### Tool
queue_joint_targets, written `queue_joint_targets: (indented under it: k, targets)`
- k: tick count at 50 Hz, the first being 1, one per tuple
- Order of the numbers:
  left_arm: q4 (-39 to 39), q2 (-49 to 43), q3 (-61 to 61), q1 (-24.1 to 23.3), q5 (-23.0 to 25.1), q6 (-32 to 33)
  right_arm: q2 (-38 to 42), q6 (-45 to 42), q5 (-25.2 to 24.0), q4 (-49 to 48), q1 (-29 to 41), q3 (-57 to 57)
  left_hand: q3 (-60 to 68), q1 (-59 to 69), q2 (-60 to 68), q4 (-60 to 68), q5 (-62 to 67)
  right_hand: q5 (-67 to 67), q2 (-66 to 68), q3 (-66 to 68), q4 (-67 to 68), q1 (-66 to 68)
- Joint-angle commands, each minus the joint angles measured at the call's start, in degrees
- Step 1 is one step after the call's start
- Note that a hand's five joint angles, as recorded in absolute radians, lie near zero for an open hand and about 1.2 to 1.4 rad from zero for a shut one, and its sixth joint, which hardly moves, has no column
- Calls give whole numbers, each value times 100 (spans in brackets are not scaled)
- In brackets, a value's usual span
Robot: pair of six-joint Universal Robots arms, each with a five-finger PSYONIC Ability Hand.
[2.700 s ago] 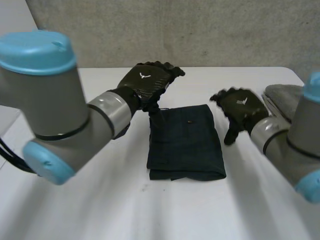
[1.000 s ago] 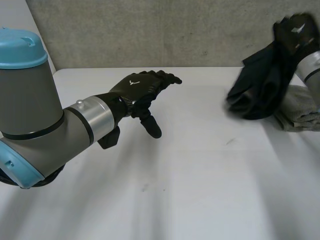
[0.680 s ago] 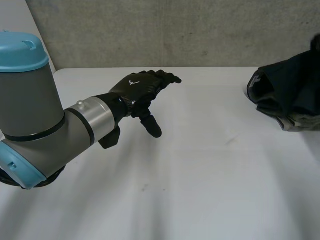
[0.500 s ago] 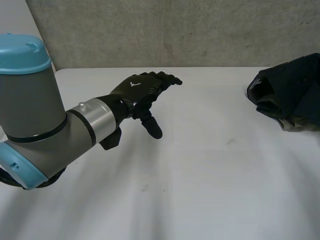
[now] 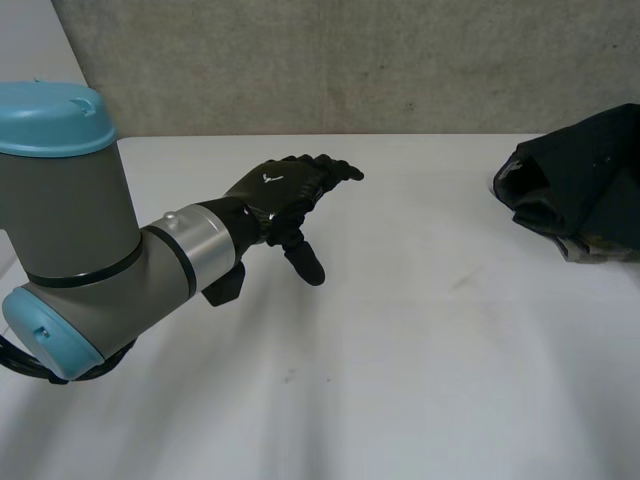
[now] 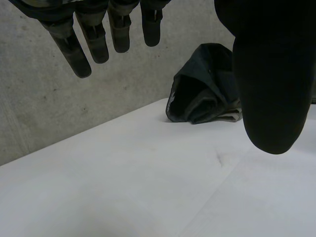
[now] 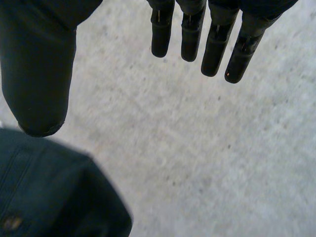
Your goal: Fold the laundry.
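Your dark garment (image 5: pixel 580 175) now rests on the grey cloth (image 5: pixel 600 248). Your right hand (image 7: pixel 39 64), above it, has released and is spread. Left hand (image 5: pixel 285 190), well apart, is spread and idle. This piece looks finished.

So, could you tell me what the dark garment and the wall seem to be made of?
Dark garment: soft matte woven cloth, going by its limp folds. Wall: probably bare concrete, matte grey, speckled and pitted.

A wide stretch of bare white counter (image 5: pixel 400 360) lies open between the left hand (image 5: pixel 283 190), fingers (image 5: pixel 335 168) straight over the left side, and the dark bundled garment (image 5: pixel 575 180) blocking the right edge.
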Motion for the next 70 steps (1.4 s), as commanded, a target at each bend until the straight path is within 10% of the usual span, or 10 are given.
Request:
queue_joint_targets:
  k: [1, 34, 47, 70]
  targets:
    - [45, -7, -17, 3, 0, 9, 409, 130, 6, 58, 192, -771, -86, 25, -78, -105, -228, -518, -698, -637, -560, -398]
    - [80, -112, -8, 100, 0, -17, 2880, -547, -337, 1148, 614, -3074, -69, 42, -61, -88, -212, -418, -598, -537, -460, -298]
    - [89, -165, -8, 126, 0, -17, 2942, -556, -311, 1174, 588, -3189, -69, 42, -61, -88, -212, 6089, 5909, 5970, 6047, 6209]
    - [80, -165, -17, 118, 0, -44, 1966, -1803, -609, 1807, -555, -1801, -69, 42, -61, -88, -212, 6170, 5990, 6052, 6128, 6290]
